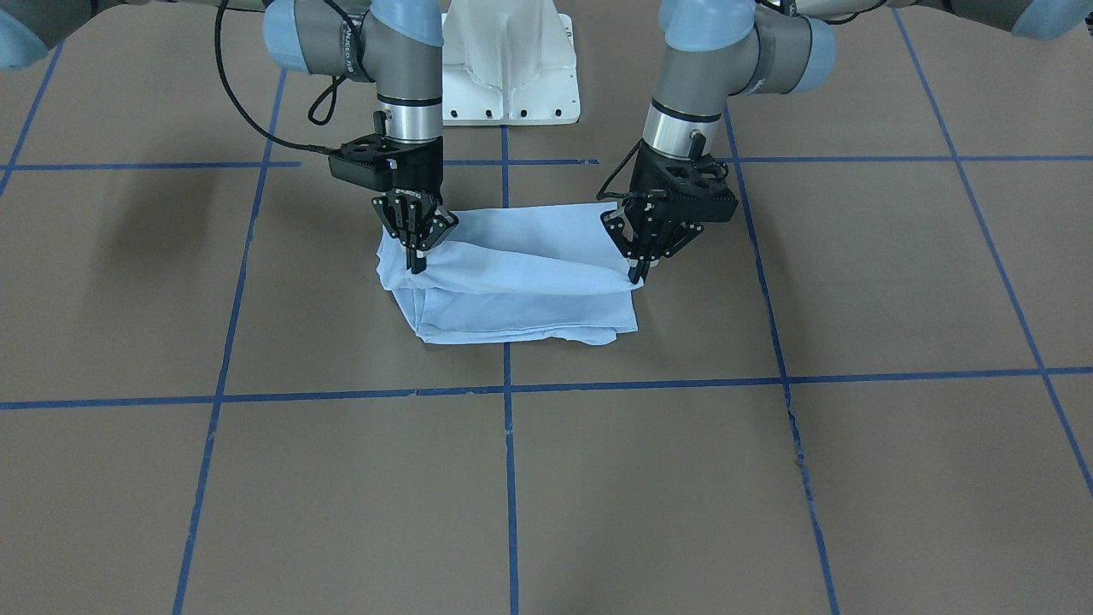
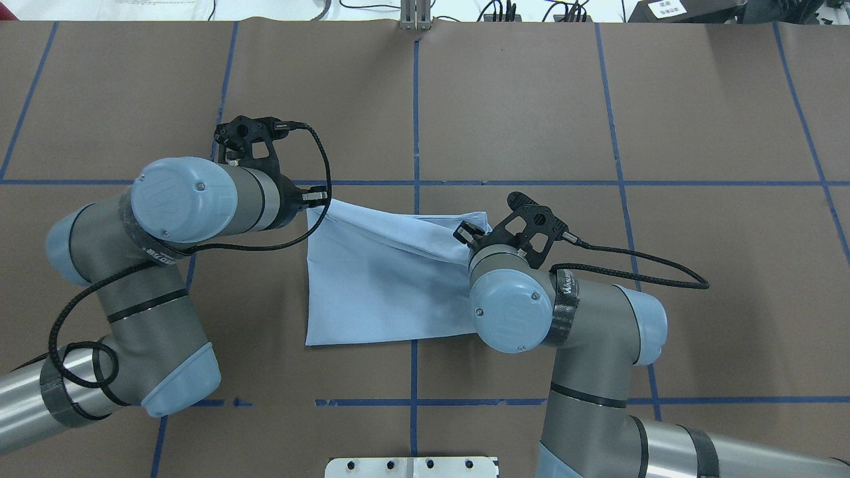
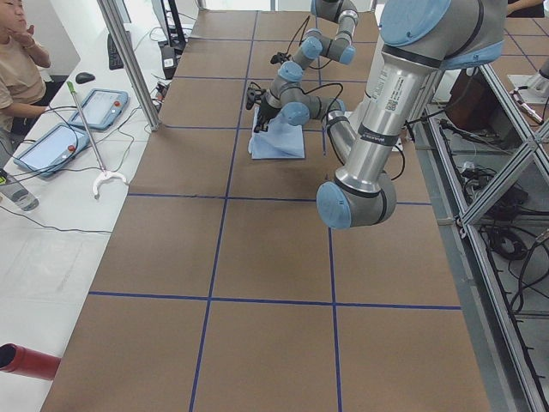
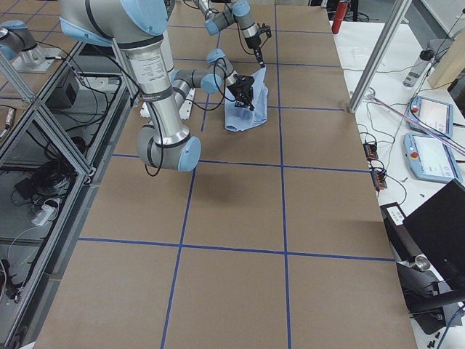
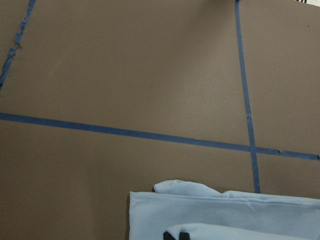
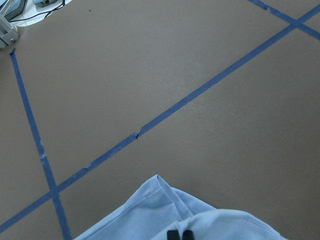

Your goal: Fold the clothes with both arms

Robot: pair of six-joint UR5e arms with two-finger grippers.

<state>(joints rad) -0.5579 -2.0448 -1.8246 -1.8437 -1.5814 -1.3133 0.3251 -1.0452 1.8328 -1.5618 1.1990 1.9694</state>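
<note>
Step in hand, as I read it: a two-arm fold. One edge of the T-shirt (image 1: 512,295) is raised and is to be laid over the layers below. The T-shirt sits near the middle of the table (image 1: 598,495), just in front of the robot base, straddling the central blue tape line (image 1: 510,478). It is already a compact rectangle of several layers. Collar and print are not visible.

To do it well:
- Hold both corners at equal height so the raised edge is taut and level. The front-facing view shows long creases running from one grip to the other, so tension is there.
- Move both arms together at the same pace, away from the base. Any lag will likely skew the fold.
- Lower the held edge parallel to the far hem seen in the left wrist view, flush with it, then let go on both sides at once.
- Risk: dragging the bottom layers along. A slow, modest lift should limit that.
- A small tail of cloth pokes out at the far corner on the left-arm side and may want tidying.

Jaws:
- Left gripper (image 1: 637,272): narrow, pinching the raised cloth at its corner. Its wrist view shows the dark fingertips (image 5: 171,235) almost together, fabric bunched round them.
- Right gripper (image 1: 416,260): likewise nearly closed on the opposite corner, fingertips (image 6: 173,234) sunk in blue fabric.
- Neither appears to touch the table.
</note>
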